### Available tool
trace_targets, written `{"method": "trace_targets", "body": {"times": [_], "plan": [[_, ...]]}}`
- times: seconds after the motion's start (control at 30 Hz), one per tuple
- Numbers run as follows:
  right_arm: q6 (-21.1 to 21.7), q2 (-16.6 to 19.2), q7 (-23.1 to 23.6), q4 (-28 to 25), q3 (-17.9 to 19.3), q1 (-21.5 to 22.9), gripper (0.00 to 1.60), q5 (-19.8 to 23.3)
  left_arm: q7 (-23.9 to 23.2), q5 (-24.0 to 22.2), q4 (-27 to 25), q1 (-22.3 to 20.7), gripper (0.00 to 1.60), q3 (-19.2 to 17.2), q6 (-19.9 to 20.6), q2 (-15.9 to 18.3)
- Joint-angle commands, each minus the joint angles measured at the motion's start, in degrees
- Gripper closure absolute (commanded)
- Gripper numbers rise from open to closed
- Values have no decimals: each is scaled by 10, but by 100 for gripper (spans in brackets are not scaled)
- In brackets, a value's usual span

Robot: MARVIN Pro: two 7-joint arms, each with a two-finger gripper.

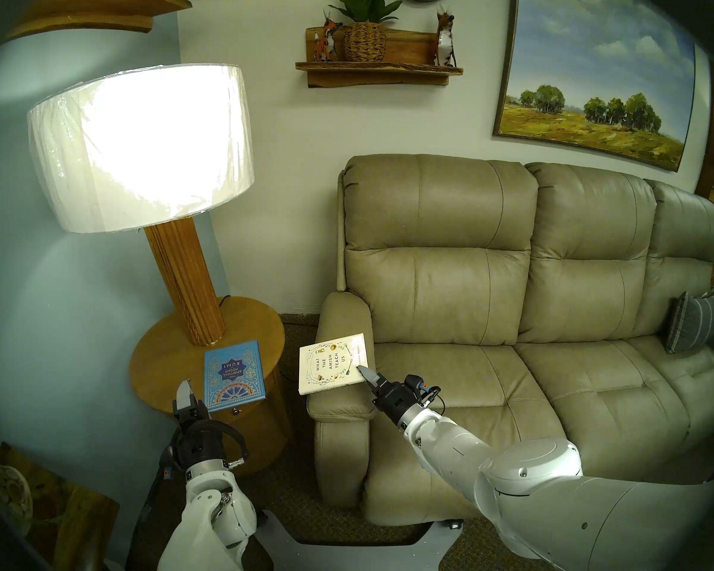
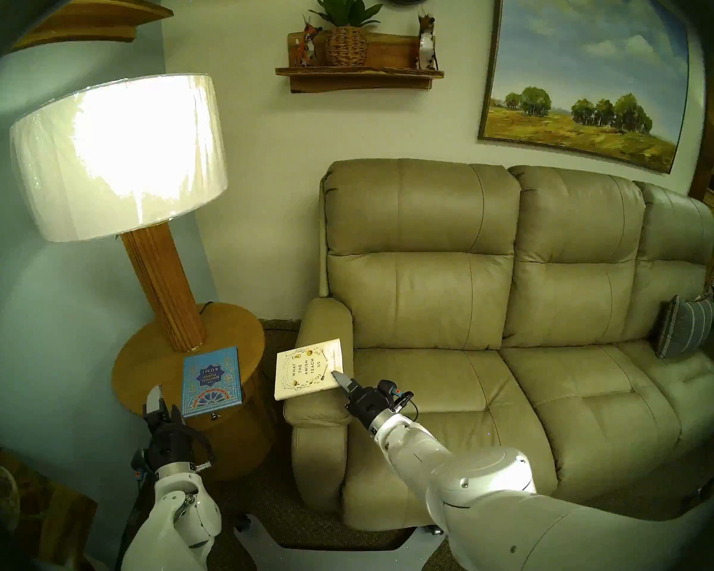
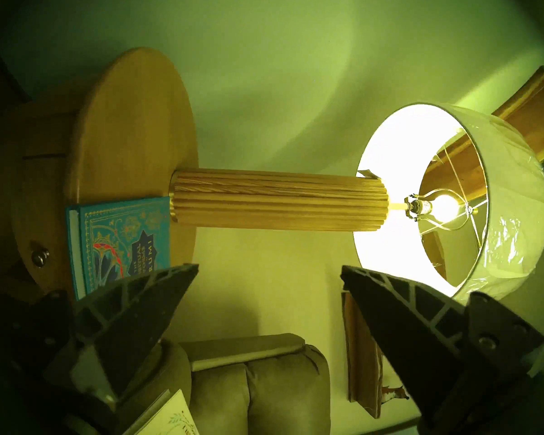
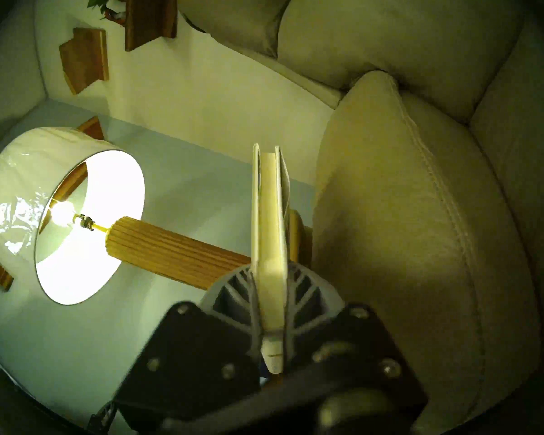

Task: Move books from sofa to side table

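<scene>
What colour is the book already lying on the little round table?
Turquoise-blue book with gold ornament and a dark star panel reading "RUMI"; clearest in the head view.

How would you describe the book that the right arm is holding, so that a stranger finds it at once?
Start at the tan sofa and go to its padded arm beside the round side table. The white book is over that arm, with the right gripper shut on its corner. Unlike the blue book on the table, its cover reads "WHAT THE AMISH TEACH US".

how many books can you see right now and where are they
2. The blue book lies flat on the side table in front of the lamp. The white book is over the sofa arm, clamped in the right gripper. No others show.
</scene>
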Motion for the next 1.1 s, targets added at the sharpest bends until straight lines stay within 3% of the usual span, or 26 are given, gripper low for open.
{"method": "trace_targets", "body": {"times": [0.0,0.5,0.8,1.07], "plan": [[30,-25,56,2,-1,17,160,33,-30,-3,-15,9,0,4,21,1],[62,-80,72,3,-11,18,160,13,-51,-7,25,-5,0,39,30,-22],[69,-87,96,3,-34,-2,160,-13,-59,0,48,-31,0,57,34,-28],[69,-84,117,4,-46,-20,160,-35,-53,9,80,-81,0,68,28,-36]]}}
